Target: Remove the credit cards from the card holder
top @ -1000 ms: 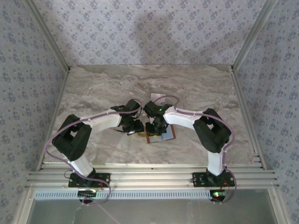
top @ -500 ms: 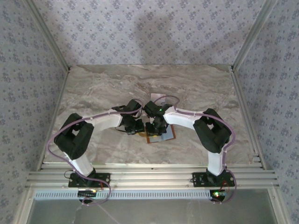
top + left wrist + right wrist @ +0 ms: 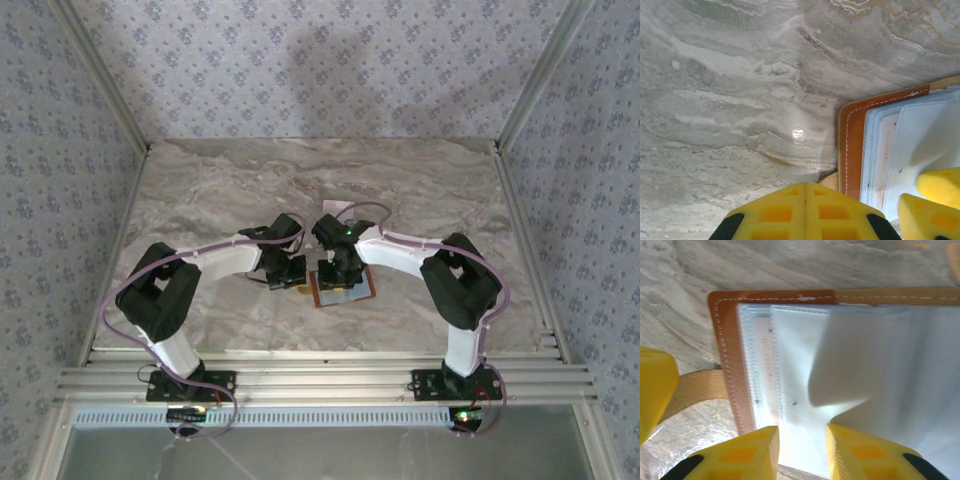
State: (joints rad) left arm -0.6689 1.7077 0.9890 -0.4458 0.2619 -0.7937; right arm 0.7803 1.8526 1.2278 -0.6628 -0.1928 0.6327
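Observation:
The card holder (image 3: 345,291) lies open on the marble table, orange-brown rim (image 3: 725,350) (image 3: 850,145) round pale grey-blue sleeves. A whitish-pink credit card (image 3: 763,365) (image 3: 885,150) shows inside the outer sleeve; one sleeve leaf (image 3: 860,350) curls upward. My right gripper (image 3: 801,442) (image 3: 341,272) stands open over the sleeves, one finger each side of the pale leaf. My left gripper (image 3: 805,186) (image 3: 296,279) is shut, its tips down on the holder's tan strap (image 3: 695,387) (image 3: 832,177) just left of the holder. I cannot tell whether the strap is pinched or only pressed.
Bare marble table (image 3: 220,190) spreads to the left and far side. A small pale flat thing (image 3: 336,208) lies just behind the right wrist. Aluminium rails (image 3: 300,375) run along the near edge, and patterned walls close in the sides.
The left gripper has closed fully beside the holder. The right gripper's jaws have widened a little and its arm has shifted slightly right.

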